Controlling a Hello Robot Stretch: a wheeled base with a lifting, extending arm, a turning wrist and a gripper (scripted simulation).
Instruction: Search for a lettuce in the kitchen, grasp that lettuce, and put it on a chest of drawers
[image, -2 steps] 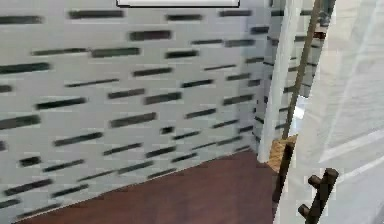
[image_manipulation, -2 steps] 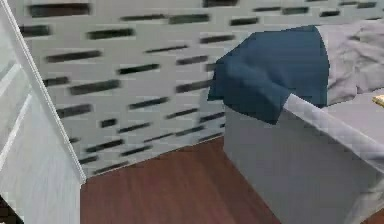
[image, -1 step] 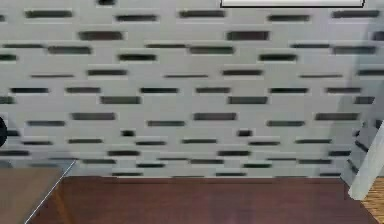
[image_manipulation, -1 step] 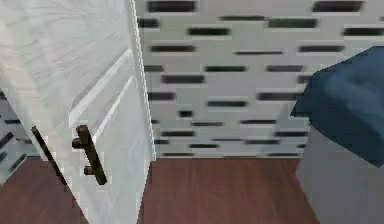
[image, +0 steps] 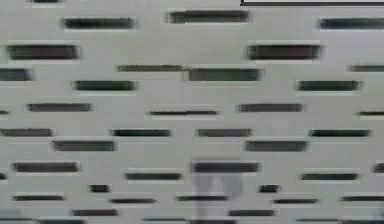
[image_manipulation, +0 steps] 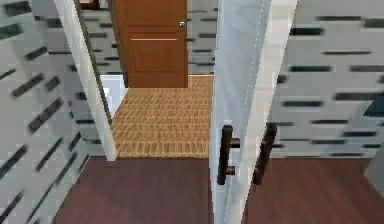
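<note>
Walls first, forward view: pale grey wall (image: 190, 120) patterned with short dark horizontal dashes in staggered rows, seen from close by.

Arm side view, left to right:

1. Left wall (image_manipulation: 30, 110): pale grey ground with the same dark dashes, running away from the camera.
2. Door frame (image_manipulation: 92, 80): white, upright, just beside the left wall's far end.
3. Dark floor (image_manipulation: 140, 195): brown planks across the foreground, from the left wall to the right one.
4. Tan floor (image_manipulation: 165, 115): lighter and woven-looking, beginning at the threshold beyond the frame and reaching the far door.
5. Far door (image_manipulation: 150, 45): orange-brown wood, panelled, closed, with a small round knob (image_manipulation: 182, 23) at its right edge.
6. White door leaf (image_manipulation: 245, 70): standing ajar right of the opening, near the camera. Two dark upright bar handles (image_manipulation: 227, 155) sit low on it, side by side.
7. Right wall (image_manipulation: 330, 90): dashed pattern again, meeting the dark floor.

Jaws: whether wide, narrow or holding anything cannot be told.
Lettuce: its place cannot be told.
</note>
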